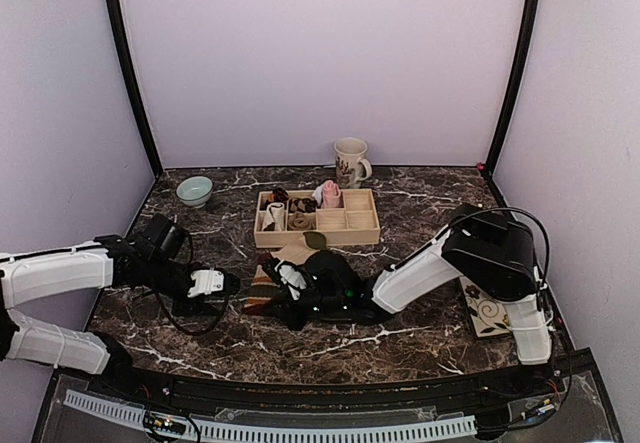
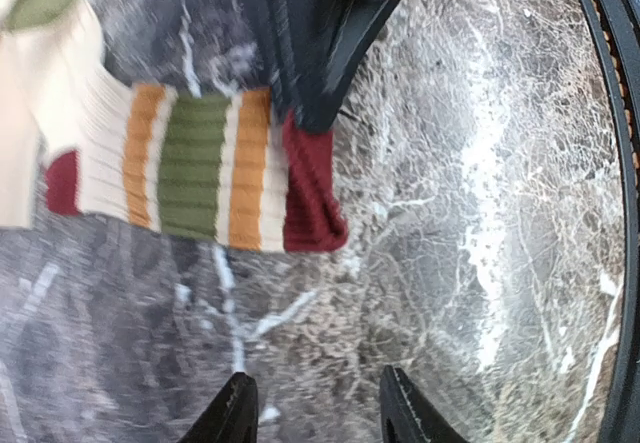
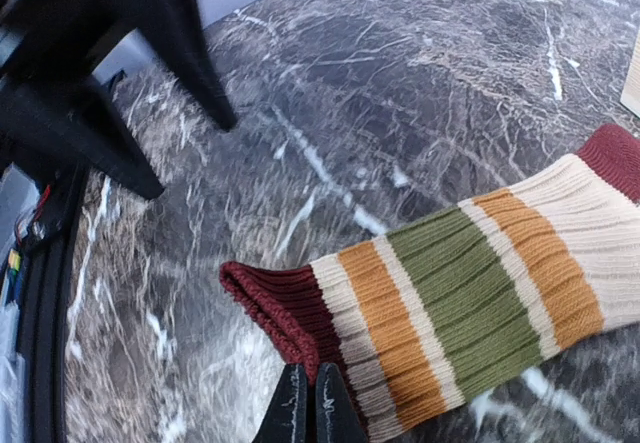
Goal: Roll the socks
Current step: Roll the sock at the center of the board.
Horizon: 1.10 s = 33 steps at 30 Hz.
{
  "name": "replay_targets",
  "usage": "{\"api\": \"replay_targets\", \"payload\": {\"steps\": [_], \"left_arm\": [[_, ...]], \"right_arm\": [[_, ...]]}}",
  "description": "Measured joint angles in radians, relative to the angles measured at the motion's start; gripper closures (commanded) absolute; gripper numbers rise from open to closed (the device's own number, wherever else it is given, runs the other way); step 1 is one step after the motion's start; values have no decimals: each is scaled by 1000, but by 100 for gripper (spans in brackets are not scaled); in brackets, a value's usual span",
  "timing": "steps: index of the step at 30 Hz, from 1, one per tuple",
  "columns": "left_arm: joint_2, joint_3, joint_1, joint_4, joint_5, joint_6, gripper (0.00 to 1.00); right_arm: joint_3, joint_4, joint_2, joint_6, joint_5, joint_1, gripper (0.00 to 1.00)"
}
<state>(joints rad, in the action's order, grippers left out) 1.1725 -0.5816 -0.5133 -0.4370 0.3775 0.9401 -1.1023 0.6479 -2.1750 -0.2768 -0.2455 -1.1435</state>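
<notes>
The tan sock (image 3: 470, 293), cream with orange and green bands and a dark-red cuff, lies flat on the marble table (image 1: 420, 213). It also shows in the left wrist view (image 2: 200, 163) and, partly under the right arm, in the top view (image 1: 262, 285). My right gripper (image 3: 305, 408) is shut on the edge of the dark-red cuff, which is bunched up there; it sits mid-table in the top view (image 1: 283, 285). My left gripper (image 2: 318, 418) is open and empty, just left of the cuff and apart from it, and is also in the top view (image 1: 222, 283). The long pink sock is rolled up in the wooden box.
A wooden compartment box (image 1: 318, 225) with small rolled bundles stands behind the sock. A mug (image 1: 350, 161) is at the back. A pale green bowl (image 1: 194, 191) is at the back left. A patterned tile (image 1: 487, 311) lies at the right.
</notes>
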Motion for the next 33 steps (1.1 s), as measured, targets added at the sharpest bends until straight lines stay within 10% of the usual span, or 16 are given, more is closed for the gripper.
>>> {"api": "replay_targets", "payload": {"steps": [10,33], "left_arm": [[-195,172,-185,246,-24,193,61],[43,218,-283,634,-116,293,66]], "right_arm": [[-153,-283,-16,-146,-78,43,100],[-182,-389,-14,-222,-97,43,100]]}}
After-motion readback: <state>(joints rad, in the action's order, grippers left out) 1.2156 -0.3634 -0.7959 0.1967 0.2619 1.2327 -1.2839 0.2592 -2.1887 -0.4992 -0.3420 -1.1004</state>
